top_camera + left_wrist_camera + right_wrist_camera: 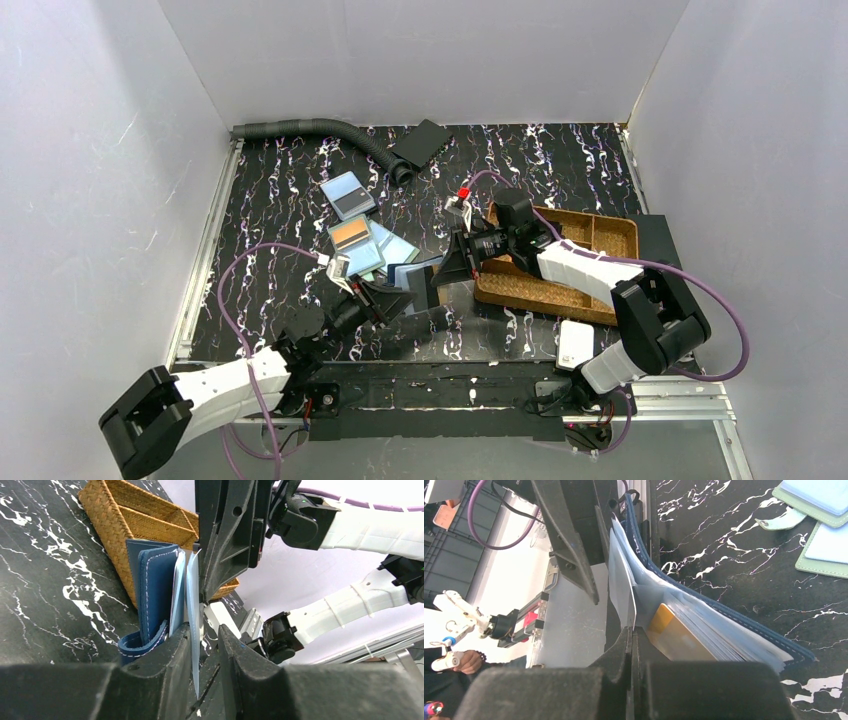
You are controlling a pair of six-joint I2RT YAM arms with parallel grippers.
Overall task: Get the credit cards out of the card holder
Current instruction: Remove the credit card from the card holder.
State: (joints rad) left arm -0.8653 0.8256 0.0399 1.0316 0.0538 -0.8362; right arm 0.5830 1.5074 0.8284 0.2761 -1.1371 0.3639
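The navy card holder (422, 279) (152, 580) (724, 635) stands on edge between both grippers, its clear sleeves fanned out. An orange card (669, 632) sits in one sleeve. My right gripper (452, 266) (630, 630) is shut on the edge of a thin pale blue sheet (192, 605) (621, 587); I cannot tell whether it is a card or a sleeve page. My left gripper (385, 298) (202, 630) is open, and the same sheet passes between its fingers, leaning on the left one. Other card holders lie behind, pale green with light blue (347, 195) sleeves, one showing an orange (350, 235) card.
A brown woven tray (590, 235) (135, 505) lies under the right arm, just right of the holder. A grey corrugated hose (310, 128) and a flat black rectangle (420, 142) lie at the back. A white box (575, 345) sits near the right base. White walls enclose the table.
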